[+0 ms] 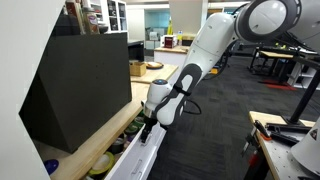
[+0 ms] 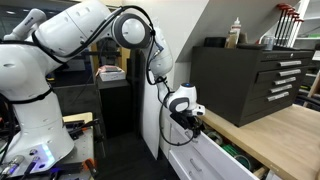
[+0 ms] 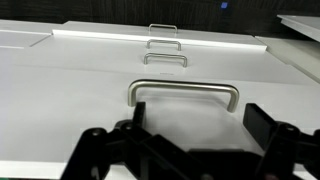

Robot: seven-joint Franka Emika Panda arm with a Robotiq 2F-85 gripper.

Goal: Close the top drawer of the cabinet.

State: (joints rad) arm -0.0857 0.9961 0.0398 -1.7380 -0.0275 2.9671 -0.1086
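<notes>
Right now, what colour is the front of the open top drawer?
White, with no pattern. The top drawer shows it best in an exterior view.

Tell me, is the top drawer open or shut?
Open. The top drawer sticks out from the cabinet, and things inside it show in both exterior views.

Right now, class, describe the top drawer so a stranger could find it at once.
Find the black rectangular box on the pale wood countertop. Beneath that countertop runs the top drawer, long and white. It stands pulled open, clutter showing inside.
</notes>
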